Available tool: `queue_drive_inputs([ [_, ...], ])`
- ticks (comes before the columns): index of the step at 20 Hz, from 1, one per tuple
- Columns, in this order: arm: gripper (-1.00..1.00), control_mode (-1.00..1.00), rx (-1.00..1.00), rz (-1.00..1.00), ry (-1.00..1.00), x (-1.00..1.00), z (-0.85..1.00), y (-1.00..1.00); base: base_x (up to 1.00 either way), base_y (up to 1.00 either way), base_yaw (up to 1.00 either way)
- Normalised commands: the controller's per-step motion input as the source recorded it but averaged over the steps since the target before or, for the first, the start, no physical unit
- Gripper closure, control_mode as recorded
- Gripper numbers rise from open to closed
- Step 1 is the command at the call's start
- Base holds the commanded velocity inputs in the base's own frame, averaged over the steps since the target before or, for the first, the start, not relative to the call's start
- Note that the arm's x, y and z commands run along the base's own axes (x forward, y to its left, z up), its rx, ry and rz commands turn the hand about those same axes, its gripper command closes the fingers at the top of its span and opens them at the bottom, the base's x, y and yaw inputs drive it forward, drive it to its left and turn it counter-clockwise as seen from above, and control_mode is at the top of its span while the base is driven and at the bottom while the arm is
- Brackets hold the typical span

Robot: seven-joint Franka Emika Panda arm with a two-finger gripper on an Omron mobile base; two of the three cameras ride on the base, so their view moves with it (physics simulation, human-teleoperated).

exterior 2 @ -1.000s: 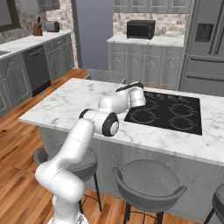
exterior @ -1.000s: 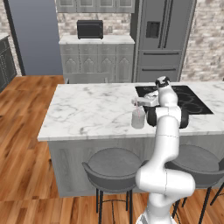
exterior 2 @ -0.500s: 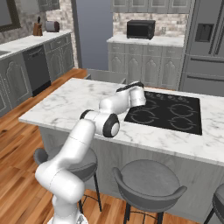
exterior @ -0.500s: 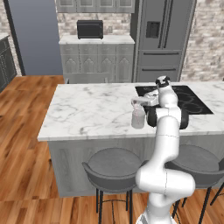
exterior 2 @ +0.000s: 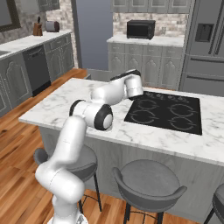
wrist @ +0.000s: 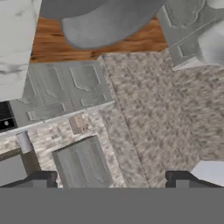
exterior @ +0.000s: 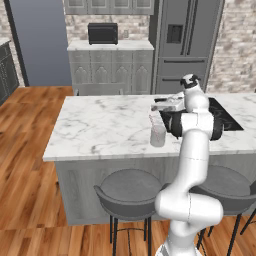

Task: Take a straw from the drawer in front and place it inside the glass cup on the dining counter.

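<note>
a: on the dining counter point(exterior: 100, 127), near its front edge and just left of the black cooktop point(exterior 2: 166, 111), stands the glass cup point(exterior: 158, 135) with the straw point(exterior: 152, 121) upright inside.

b: and the gripper point(wrist: 116, 177)?

a: jaws spread wide, grasping nothing, fingertips point(wrist: 41, 178) far apart.

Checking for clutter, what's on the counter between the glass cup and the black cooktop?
Left base view: only the robot's arm stands between glass cup and cooktop.
</note>
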Motion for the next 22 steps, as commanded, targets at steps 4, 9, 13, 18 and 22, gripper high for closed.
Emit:
queue_drive_inputs([
  [4,-1.00,-1.00,-0.16,0.00,-0.19,-1.00,0.19,0.14,0.00,0.00,0.00],
  [9,-1.00,-1.00,-0.16,0.00,-0.23,-1.00,0.00,0.00,0.00,0.00,0.00],
  [13,-1.00,-1.00,-0.12,0.00,-0.19,-1.00,0.00,-0.10,0.00,0.00,0.00],
  [18,-1.00,-1.00,-0.07,0.00,-0.10,-0.99,0.00,-0.18,0.00,0.00,0.00],
  [22,-1.00,-1.00,-0.02,0.00,-0.02,-0.73,-0.17,-0.30,0.00,0.00,0.00],
])
